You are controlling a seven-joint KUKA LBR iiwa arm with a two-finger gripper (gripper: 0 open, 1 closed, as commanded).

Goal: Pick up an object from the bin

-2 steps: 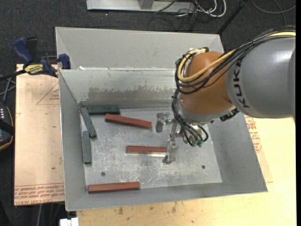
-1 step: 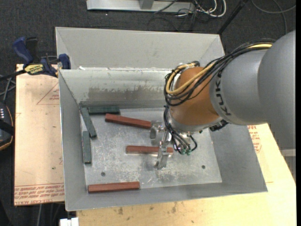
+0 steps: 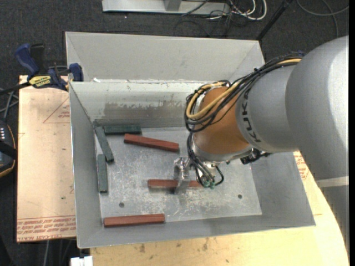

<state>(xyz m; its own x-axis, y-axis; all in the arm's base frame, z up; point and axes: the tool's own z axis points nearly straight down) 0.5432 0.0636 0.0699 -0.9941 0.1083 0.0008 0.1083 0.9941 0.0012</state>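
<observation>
Plainly the gripper (image 3: 181,177) sits low on the middle reddish-brown bar (image 3: 160,184); spread or clamped, I cannot tell; best squeeze across its narrow width

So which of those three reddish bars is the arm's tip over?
The middle red-brown bar, lying mid-floor under the arm's tip. The back bar and the front bar lie well apart from it.
</observation>
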